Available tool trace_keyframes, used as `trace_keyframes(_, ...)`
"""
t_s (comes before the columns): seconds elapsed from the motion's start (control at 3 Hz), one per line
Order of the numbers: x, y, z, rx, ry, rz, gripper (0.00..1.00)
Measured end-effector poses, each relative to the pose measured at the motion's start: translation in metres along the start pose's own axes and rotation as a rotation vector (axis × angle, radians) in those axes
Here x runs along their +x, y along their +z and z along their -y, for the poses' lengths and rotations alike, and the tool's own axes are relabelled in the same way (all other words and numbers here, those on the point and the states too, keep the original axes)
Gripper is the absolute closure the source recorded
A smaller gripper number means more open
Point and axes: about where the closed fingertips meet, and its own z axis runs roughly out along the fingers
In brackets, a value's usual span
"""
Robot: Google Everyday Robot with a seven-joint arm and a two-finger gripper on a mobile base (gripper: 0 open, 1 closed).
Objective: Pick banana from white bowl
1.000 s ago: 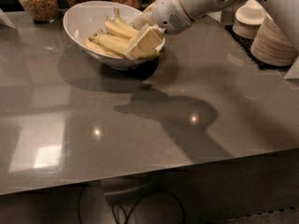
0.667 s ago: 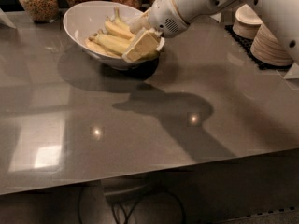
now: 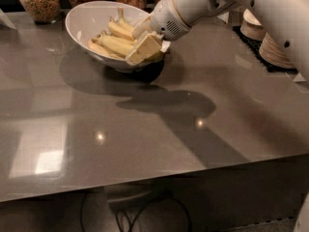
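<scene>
The large white bowl (image 3: 87,21) stands at the back of the grey counter and holds several yellow bananas (image 3: 113,42). My gripper (image 3: 139,43) reaches in from the right over the bowl's near right rim and sits low among the bananas, against the ones on the right side. The white arm (image 3: 193,6) runs up and to the right behind it. The arm's wrist hides part of the bowl's right rim and the bananas under it.
Glass jars of dry food (image 3: 41,1) line the back edge behind the bowl. Stacks of small pale paper bowls (image 3: 280,45) stand on a dark mat at the right. The counter's front edge (image 3: 145,182) runs across the lower frame, with cables below.
My gripper has shifted slightly left and down into the bowl among the bananas. The bowl has not moved.
</scene>
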Motion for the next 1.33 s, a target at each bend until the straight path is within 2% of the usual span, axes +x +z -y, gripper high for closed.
trace_keyframes(0.33,0.003,0.006,-0.001,-0.018,0.007,-0.012,0.44)
trace_keyframes(1.0,0.007,-0.001,-0.006,-0.010,0.016,-0.030,0.87)
trace_keyframes(1.33,0.008,-0.019,-0.007,0.023,0.014,-0.042,1.00)
